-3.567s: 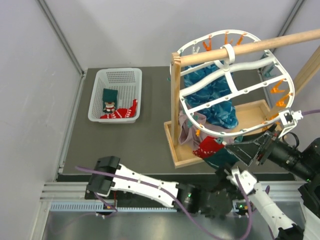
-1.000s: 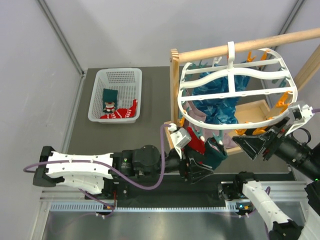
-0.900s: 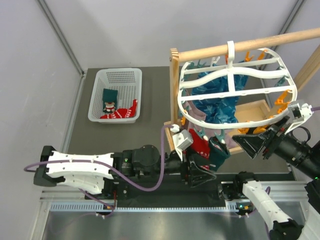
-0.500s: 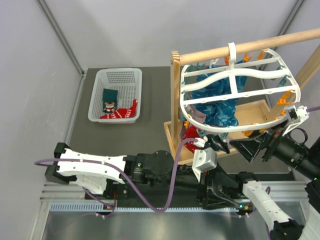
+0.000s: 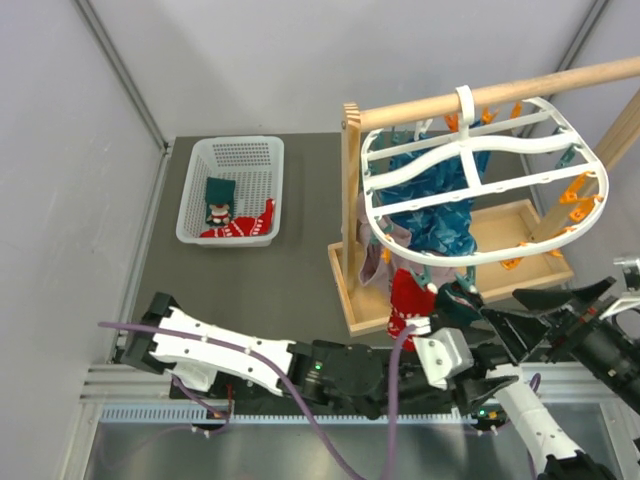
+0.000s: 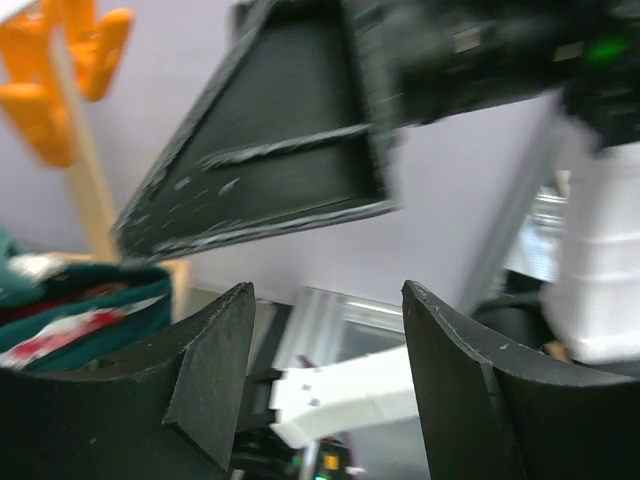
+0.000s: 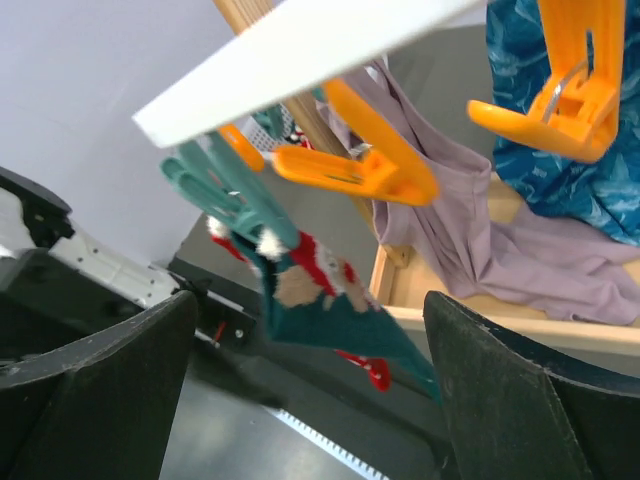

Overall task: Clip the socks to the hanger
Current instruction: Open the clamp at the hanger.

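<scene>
Enclosure: pale grey walls (image 5: 250, 60) on all visible sides. The bench (image 5: 270, 270) has a dark grey top with a metal rail (image 5: 130, 378) along its near edge. On its right side stands a wooden stand (image 5: 349, 200) with a rod (image 5: 560, 80) on top and a tray (image 5: 520, 222) at its base. The hanger (image 5: 470, 190), a white oval frame, hangs by its hook from the rod, above the tray. A teal-blue patterned cloth (image 5: 440, 215) hangs under the frame. A mauve-grey cloth (image 7: 450, 210) is clipped beside it, and its lower end lies in the tray. A white perforated basket (image 5: 195, 190) sits at the far left of the bench, well apart from the stand. It holds one dark green sock (image 5: 217, 198) and one red patterned sock (image 5: 245, 226). The left arm (image 5: 230, 355) lies across the near edge. Left gripper (image 6: 325, 300): fingers wide apart, nothing between them. Right gripper (image 7: 310, 298): fingers wide apart, gripping nothing. Two socks hang from the near edge of the hanger, a red one (image 5: 405, 298) and, just beside it, a green one with a Santa figure (image 7: 345, 325). The green one is held by a teal clip (image 7: 225, 190) and hangs just beyond the right fingertips; contact with them cannot be determined. Orange clips (image 7: 360, 165) line the frame.
</scene>
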Action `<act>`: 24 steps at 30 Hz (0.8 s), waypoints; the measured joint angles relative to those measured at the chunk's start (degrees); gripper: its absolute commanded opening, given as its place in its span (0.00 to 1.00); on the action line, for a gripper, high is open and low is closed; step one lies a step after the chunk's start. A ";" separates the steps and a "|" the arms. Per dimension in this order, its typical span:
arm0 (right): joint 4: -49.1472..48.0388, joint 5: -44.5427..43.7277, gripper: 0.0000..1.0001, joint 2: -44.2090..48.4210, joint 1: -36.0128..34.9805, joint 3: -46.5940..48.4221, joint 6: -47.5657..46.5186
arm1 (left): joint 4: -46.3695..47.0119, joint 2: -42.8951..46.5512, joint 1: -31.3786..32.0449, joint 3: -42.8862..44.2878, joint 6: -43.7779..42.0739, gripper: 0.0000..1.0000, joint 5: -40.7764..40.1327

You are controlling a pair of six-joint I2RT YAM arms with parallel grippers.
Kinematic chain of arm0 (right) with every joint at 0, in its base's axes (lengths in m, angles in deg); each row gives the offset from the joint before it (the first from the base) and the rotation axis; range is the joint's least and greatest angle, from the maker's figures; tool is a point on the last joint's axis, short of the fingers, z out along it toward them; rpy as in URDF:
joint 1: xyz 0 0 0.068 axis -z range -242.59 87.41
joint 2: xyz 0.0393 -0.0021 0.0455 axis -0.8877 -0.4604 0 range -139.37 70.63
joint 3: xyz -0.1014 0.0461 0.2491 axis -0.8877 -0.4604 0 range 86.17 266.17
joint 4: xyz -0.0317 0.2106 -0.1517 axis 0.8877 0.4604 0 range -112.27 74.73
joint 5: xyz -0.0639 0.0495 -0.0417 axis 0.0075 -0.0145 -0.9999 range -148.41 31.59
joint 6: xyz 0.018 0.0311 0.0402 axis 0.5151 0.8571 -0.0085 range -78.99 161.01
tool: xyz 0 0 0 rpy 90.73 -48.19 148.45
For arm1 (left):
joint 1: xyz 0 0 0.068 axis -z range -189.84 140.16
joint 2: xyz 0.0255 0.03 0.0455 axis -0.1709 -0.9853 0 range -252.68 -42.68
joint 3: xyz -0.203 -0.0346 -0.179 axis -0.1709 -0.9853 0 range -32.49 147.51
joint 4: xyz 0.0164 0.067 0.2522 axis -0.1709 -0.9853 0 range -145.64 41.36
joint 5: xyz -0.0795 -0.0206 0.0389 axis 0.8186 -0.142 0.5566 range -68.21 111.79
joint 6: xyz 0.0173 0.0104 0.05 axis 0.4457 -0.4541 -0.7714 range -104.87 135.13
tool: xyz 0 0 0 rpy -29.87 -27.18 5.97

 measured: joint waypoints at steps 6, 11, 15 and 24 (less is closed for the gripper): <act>-0.02 1.29 0.81 -0.04 0.07 3.80 -0.68 | 4.39 -8.00 0.00 3.26 -8.66 0.66 -14.23; 0.17 0.90 0.75 -2.29 0.17 10.14 -4.87 | 7.26 -10.05 0.00 4.42 -12.85 0.66 -21.68; -0.09 -0.70 0.75 -4.28 0.39 13.53 -8.96 | 8.04 -9.99 0.00 5.01 -12.87 0.66 -24.04; -0.98 -1.46 0.78 -9.77 0.44 12.83 -12.52 | 7.76 -7.67 0.00 3.91 -10.99 0.66 -24.74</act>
